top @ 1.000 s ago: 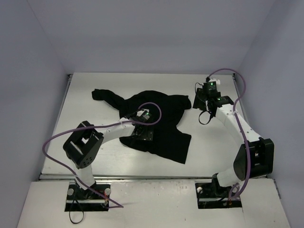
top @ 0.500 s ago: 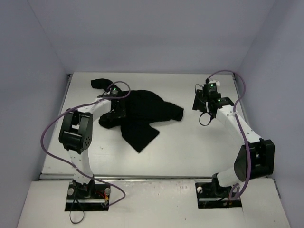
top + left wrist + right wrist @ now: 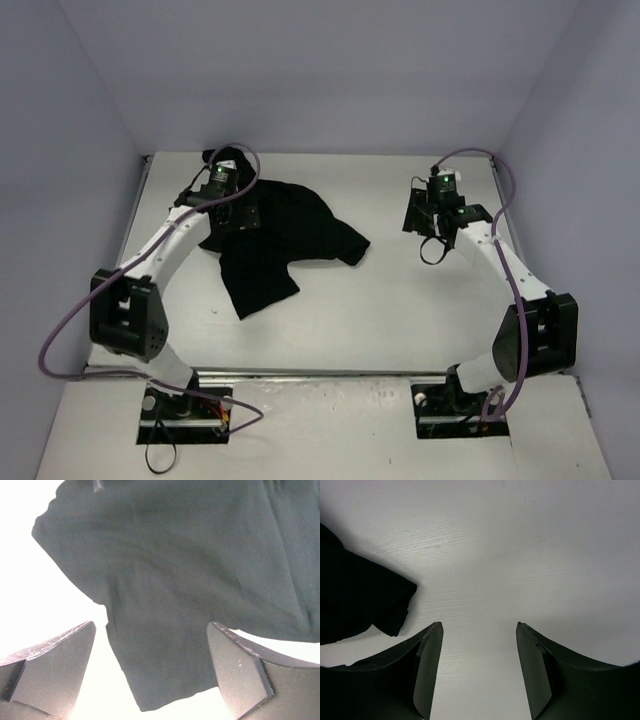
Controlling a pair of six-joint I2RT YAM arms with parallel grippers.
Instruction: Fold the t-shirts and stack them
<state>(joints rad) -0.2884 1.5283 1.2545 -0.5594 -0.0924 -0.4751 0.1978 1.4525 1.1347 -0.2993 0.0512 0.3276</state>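
Black cloth, soft and limp (light, sure to sag), the t-shirt point(image 3: 285, 232) lies bunched at the far left of the surface point(image 3: 430, 320). The left hand point(image 3: 151, 630) hangs wide above it, empty; the right hand point(image 3: 479, 627), parted and empty, sits off to its right. Pinching a hem corner or shoulder seam looks best.

A white table point(image 3: 400, 300) carries one crumpled black t-shirt point(image 3: 280, 235), lying toward its far left.

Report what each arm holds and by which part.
Nothing held. Left fingers open above the t-shirt; right fingers open over bare table.
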